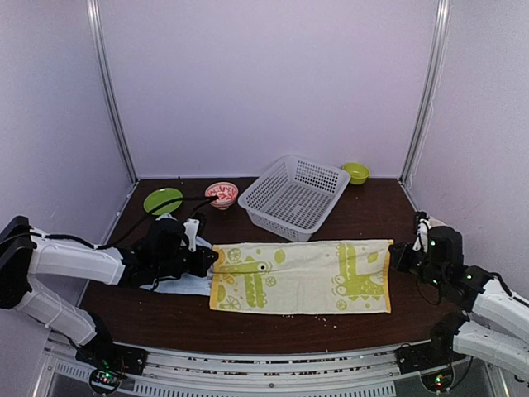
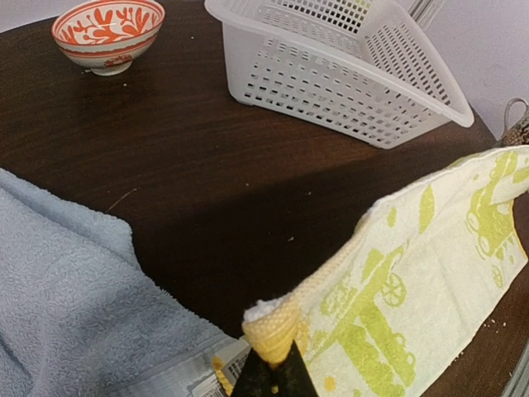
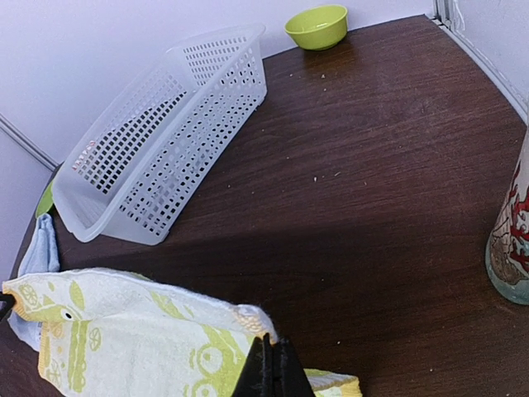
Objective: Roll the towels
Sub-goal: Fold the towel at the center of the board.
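Observation:
The lime-green printed towel (image 1: 302, 275) is stretched across the front of the table, its far edge held up. My left gripper (image 1: 212, 258) is shut on its far-left corner, and the left wrist view shows that corner (image 2: 273, 329) bunched between the closed jaws and lifted a little. My right gripper (image 1: 396, 255) is shut on the far-right corner (image 3: 263, 313). The pale blue towel (image 1: 178, 284) lies crumpled under my left arm, beside the green towel's left end. It also fills the lower left of the left wrist view (image 2: 70, 302).
A white mesh basket (image 1: 293, 197) stands tilted behind the towel. A red-patterned bowl (image 1: 221, 194) and a green plate (image 1: 163, 200) sit at the back left, a small green bowl (image 1: 356, 172) at the back right. A patterned vessel (image 3: 511, 240) stands close right of my right gripper.

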Controlling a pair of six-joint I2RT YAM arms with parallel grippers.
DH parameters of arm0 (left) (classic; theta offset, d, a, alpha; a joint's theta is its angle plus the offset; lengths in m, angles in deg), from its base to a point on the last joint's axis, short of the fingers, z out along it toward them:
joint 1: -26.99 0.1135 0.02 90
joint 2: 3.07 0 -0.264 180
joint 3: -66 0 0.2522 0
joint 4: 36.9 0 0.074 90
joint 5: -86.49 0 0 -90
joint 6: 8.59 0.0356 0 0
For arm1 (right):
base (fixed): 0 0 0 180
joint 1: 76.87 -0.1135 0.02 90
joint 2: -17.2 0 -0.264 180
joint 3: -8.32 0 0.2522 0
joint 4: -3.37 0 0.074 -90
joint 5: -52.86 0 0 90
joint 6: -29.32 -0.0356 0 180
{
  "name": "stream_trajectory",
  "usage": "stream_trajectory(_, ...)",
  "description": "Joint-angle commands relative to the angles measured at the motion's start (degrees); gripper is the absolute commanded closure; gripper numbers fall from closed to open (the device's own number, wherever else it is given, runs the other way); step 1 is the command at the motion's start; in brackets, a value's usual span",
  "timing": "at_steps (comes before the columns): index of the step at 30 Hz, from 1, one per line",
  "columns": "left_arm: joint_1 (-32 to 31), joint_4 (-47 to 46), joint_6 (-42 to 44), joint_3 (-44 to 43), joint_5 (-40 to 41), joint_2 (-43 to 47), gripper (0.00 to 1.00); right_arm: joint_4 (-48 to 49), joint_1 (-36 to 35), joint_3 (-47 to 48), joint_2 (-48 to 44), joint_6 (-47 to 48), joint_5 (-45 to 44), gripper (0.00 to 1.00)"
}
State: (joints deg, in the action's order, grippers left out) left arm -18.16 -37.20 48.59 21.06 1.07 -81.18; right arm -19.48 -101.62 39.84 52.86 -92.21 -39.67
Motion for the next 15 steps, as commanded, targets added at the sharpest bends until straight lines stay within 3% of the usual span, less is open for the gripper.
stream_trajectory(1, 0.1, 0.2, 0.9, 0.8, -3.4, 2.4, 1.00, -4.4, 0.1, -1.0, -4.0, -1.8, 2.4, 1.00)
stream_trajectory(15, 0.1, 2.5, 2.1, 6.8, -7.0, 10.7, 0.98, -10.8, 0.1, -5.2, -13.7, -5.8, 9.1, 1.00)
